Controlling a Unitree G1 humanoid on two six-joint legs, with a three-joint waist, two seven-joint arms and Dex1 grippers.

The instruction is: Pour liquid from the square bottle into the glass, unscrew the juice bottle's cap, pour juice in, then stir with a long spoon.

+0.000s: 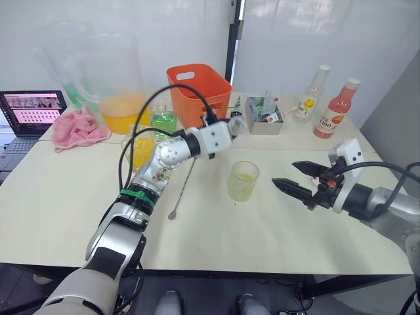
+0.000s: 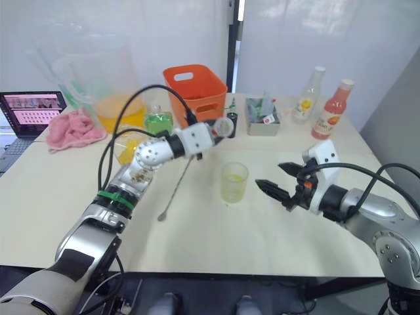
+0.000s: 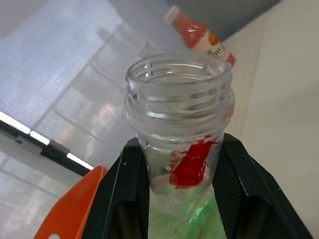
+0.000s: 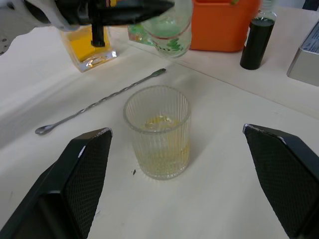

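Holding an uncapped clear bottle (image 3: 179,119) by its neck, the left gripper (image 3: 182,194) is keeping its fingers clamped either side of it, the open mouth tipped sideways toward the centre of the head views and sitting up and to the left of the ribbed glass (image 1: 243,181). The bottle's long axis is running nearly level, so by my judgement the pour depends on carrying that mouth over the rim of the glass, which is lying down and right of it. The glass is standing at mid-frame with a shallow layer of yellowish liquid in it. The right gripper (image 1: 296,178) is hanging just right of the glass, fingers spread apart and empty. The long spoon (image 1: 182,188) is lying on the table (image 1: 52,203) left of the glass, bowl toward the lower left. The square bottle (image 4: 89,47) with yellow liquid is standing behind it.
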